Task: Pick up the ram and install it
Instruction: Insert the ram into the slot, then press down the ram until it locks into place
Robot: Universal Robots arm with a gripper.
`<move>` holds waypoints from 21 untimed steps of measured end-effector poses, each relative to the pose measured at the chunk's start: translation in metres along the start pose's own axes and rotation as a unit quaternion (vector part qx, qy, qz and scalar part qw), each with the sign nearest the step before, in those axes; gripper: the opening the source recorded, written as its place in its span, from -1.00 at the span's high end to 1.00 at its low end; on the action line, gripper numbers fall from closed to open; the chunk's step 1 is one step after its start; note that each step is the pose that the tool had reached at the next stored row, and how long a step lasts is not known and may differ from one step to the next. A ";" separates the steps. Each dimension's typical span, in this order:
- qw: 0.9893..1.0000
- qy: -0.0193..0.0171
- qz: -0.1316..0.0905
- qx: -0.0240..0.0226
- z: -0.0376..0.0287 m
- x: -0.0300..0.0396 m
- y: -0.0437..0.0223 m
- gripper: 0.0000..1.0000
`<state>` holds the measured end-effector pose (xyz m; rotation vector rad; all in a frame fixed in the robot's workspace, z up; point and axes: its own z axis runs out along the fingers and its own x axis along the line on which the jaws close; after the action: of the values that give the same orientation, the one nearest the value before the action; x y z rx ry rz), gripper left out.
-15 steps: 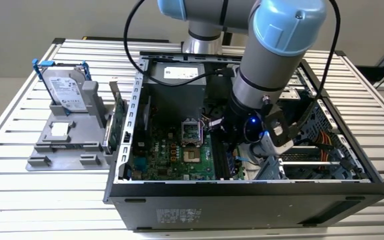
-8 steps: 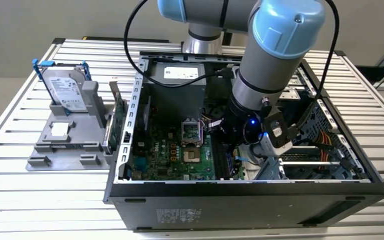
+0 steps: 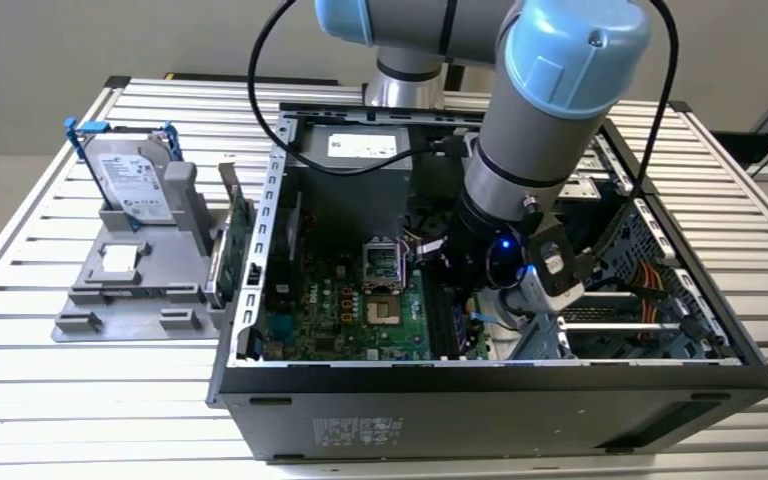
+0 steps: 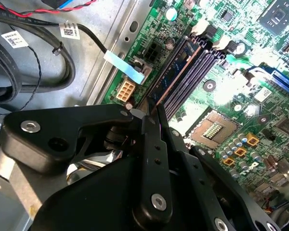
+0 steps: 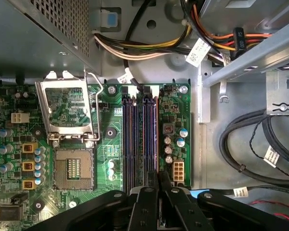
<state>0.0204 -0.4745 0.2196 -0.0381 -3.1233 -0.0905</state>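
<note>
- We are starting at the exterior view's left, where the silver hard drive is standing in its grey holder. It is outside the computer case and well apart from the fingers.
- Moving right, we are looking at the green motherboard. In the first wrist view its open processor socket is lying off to one side of the fingers, across the bank of dark memory slots.
- Further right, the arm is reaching down into the case, at the end of that slot bank.
- In both wrist views the gripper is showing its two black fingers drawn close together. We are judging them to be clamped on the near end of the ram, the thin bluish stick with dark chips.
- The ram is running straight away from the fingertips, its long axis parallel to the slots. It is lying along the outermost slot, the one nearest the board's edge and the white power connector.
- We are reading the stick as lined up with that slot. We cannot tell whether it is sitting fully down in it or only resting on top.
- Beyond the board's edge, on the side of the fingers away from the socket, black cables are looping over the bare case floor, apart from the ram.
</note>
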 end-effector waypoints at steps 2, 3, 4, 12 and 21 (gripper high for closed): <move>1.000 0.000 0.000 0.000 -0.0001 0.0000 -0.0001 -1.00; 1.000 0.000 0.000 0.001 -0.0010 0.0000 -0.0002 -1.00; 1.000 0.000 0.000 0.001 -0.0036 0.0001 0.0000 -1.00; 1.000 0.004 0.000 0.001 -0.0255 0.0005 0.0012 -1.00; 1.000 0.004 0.000 0.001 -0.0257 0.0004 0.0008 1.00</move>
<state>0.0204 -0.4752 0.2453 -0.0383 -3.1145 -0.0885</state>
